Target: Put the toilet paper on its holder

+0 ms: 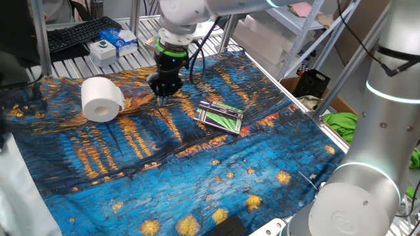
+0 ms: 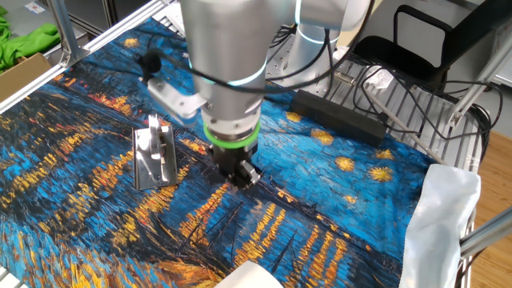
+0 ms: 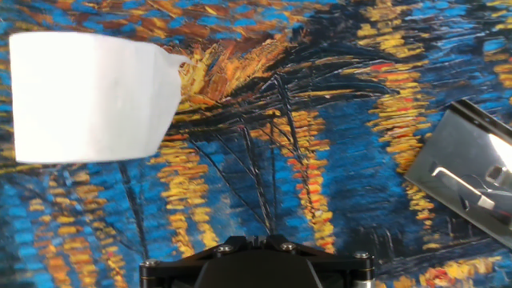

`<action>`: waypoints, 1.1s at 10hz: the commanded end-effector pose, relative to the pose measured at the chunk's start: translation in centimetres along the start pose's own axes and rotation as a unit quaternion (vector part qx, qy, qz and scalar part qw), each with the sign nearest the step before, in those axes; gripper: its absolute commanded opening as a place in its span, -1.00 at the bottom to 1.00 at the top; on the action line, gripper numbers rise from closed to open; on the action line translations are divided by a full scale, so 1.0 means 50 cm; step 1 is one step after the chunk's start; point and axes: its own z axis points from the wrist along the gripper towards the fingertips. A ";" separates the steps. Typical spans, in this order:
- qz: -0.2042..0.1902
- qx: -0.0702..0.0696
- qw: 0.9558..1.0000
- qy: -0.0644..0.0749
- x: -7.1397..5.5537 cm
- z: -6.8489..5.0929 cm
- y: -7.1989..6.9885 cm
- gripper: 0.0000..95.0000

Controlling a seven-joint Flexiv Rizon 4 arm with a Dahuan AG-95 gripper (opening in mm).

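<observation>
The toilet paper (image 1: 102,99) is a plump white roll lying on its side on the painted blue-and-orange cloth, at the left; in the hand view the toilet paper (image 3: 88,96) fills the upper left. The holder (image 1: 220,117), green-striped with silver edges, lies flat to the right; the other fixed view shows the holder (image 2: 154,156) as a shiny metal plate, and the hand view shows its silver corner (image 3: 468,180). My gripper (image 1: 161,96) hangs between the two, fingers together and pointing down well above the cloth, shut and holding nothing. The same gripper (image 2: 239,174) shows in the other fixed view.
A blue-and-white box (image 1: 121,39), a small white device with a green button (image 1: 103,49) and a keyboard (image 1: 79,34) sit behind the cloth's far edge. A black power strip (image 2: 340,116) with cables lies beside the cloth. Metal frame posts (image 1: 41,39) stand around the table.
</observation>
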 end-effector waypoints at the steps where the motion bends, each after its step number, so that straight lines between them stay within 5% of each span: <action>1: 0.006 0.000 1.000 0.001 -0.011 0.006 0.011 -1.00; 11: 0.005 -0.005 1.000 0.008 -0.020 0.000 0.016 -1.00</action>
